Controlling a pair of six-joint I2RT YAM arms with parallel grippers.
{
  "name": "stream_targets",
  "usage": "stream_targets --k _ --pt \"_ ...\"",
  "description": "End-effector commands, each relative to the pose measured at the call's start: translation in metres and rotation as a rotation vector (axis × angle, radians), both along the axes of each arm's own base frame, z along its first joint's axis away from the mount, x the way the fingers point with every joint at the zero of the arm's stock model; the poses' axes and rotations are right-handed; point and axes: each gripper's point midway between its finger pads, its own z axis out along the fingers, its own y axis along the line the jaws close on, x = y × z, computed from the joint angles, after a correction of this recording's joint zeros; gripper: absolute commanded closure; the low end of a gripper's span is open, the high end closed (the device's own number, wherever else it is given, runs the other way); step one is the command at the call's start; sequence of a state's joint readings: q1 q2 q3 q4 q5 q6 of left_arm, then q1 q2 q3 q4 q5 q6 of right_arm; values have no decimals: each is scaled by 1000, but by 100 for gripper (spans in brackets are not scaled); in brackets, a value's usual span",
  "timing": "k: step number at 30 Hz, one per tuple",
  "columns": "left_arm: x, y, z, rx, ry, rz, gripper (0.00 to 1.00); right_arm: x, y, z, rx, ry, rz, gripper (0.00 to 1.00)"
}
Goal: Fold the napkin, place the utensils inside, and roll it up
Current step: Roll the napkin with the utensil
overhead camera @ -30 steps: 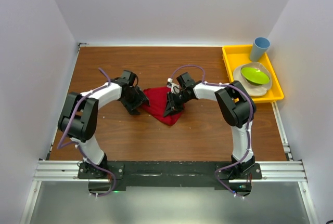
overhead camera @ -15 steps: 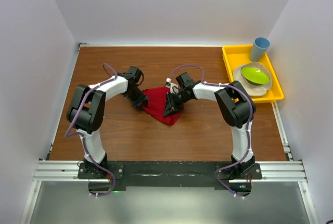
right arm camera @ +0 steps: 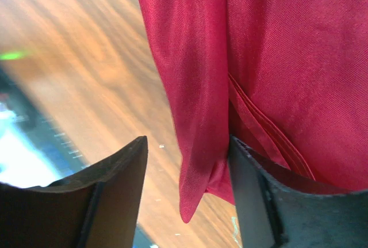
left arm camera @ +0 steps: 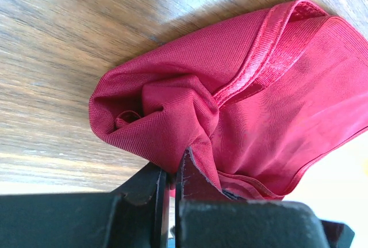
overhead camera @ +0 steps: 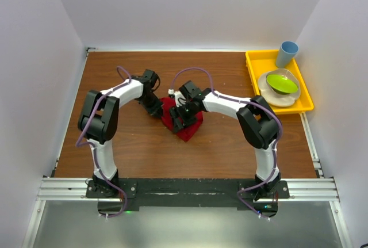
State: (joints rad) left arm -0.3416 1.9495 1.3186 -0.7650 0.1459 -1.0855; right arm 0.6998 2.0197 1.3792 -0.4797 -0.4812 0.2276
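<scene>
The red napkin [overhead camera: 188,126] lies bunched in a small heap mid-table between both arms. My left gripper [overhead camera: 156,110] is at its left edge; in the left wrist view the gripper [left arm camera: 171,173] is shut on a pinched fold of the napkin [left arm camera: 259,98]. My right gripper [overhead camera: 178,119] sits over the napkin's left part. In the right wrist view that gripper [right arm camera: 187,161] stands open, and a loose pointed corner of the napkin [right arm camera: 276,58] hangs between its fingers, against the right one. The utensils are hidden or out of view.
A yellow tray [overhead camera: 250,68] stands at the back right and holds a blue cup [overhead camera: 287,53] and a green bowl [overhead camera: 282,82] on a white plate [overhead camera: 282,100]. White walls close in the left, back and right sides of the brown wooden table [overhead camera: 126,144].
My left gripper stayed at the napkin's edge and shut on a fold. My right gripper shifted left over the cloth and opened. The napkin is now bunched narrower.
</scene>
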Motion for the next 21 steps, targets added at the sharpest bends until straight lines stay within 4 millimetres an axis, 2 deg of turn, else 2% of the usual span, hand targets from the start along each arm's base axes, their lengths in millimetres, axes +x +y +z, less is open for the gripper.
stream_targets --k 1,7,9,11,14,21 --pt "-43 32 -27 162 190 -66 100 28 -27 15 -247 -268 16 35" --pt "-44 26 -23 138 214 -89 100 32 -5 54 -262 -491 59 34" --pt "-45 27 -22 139 224 -88 100 30 10 67 -215 -543 73 34" --pt "-46 27 -20 139 229 -88 100 27 24 71 -159 -551 84 35" --pt "-48 24 -19 121 239 -77 100 20 42 67 -95 -535 90 39" --pt "-50 19 -15 86 245 -37 100 10 59 46 -41 -548 61 41"
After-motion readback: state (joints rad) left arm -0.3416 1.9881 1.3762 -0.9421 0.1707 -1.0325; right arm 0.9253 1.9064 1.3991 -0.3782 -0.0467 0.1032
